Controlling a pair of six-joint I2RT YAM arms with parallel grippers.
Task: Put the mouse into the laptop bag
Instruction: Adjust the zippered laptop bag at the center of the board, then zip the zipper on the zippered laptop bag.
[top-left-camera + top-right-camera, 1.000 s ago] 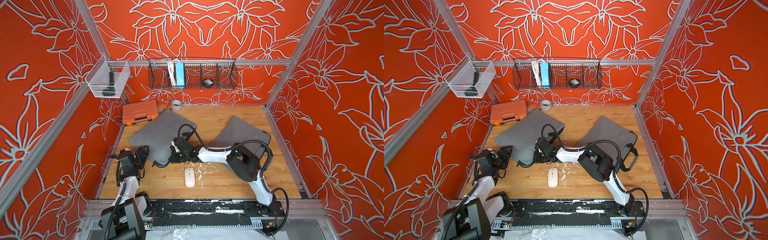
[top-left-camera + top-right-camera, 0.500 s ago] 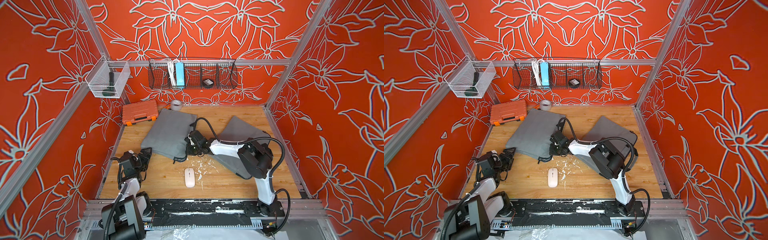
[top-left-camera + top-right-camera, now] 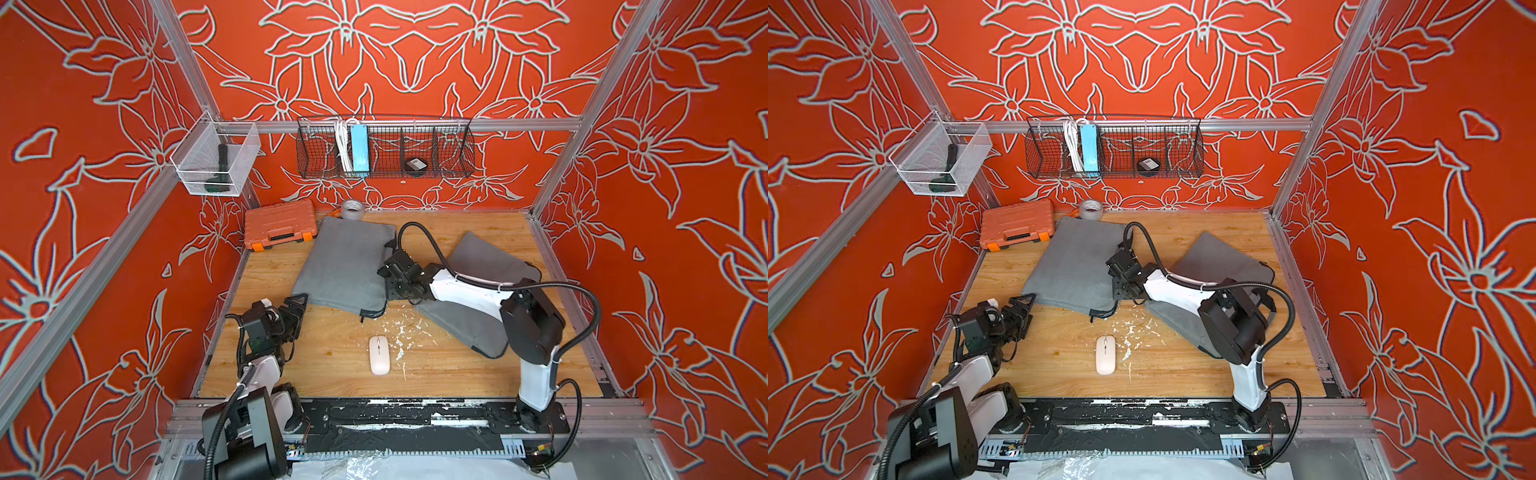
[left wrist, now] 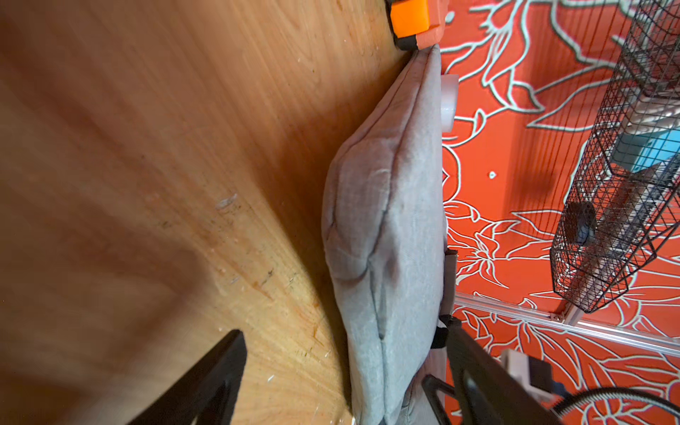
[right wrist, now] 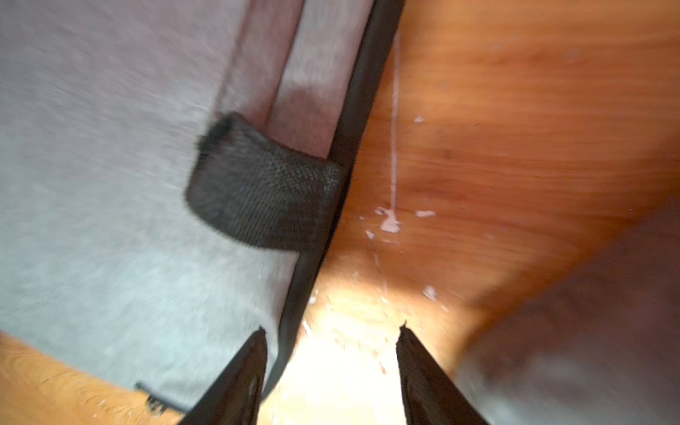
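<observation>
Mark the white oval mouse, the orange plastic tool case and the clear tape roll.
white oval mouse (image 3: 379, 354): a top view, middle of its back.
orange plastic tool case (image 3: 277, 222): a top view, centre of its lid.
clear tape roll (image 3: 352, 215): a top view, its near wall.

— What's new with the laptop bag (image 3: 340, 266)?
— It has swung round and slid right and back across the table (image 3: 332, 365). Its left corner has come away from the left arm (image 3: 259, 332).
— And the right gripper (image 5: 331, 331)?
— It travelled with the bag. Its jaws were closed before and now stand apart beside the bag's black edge.
</observation>
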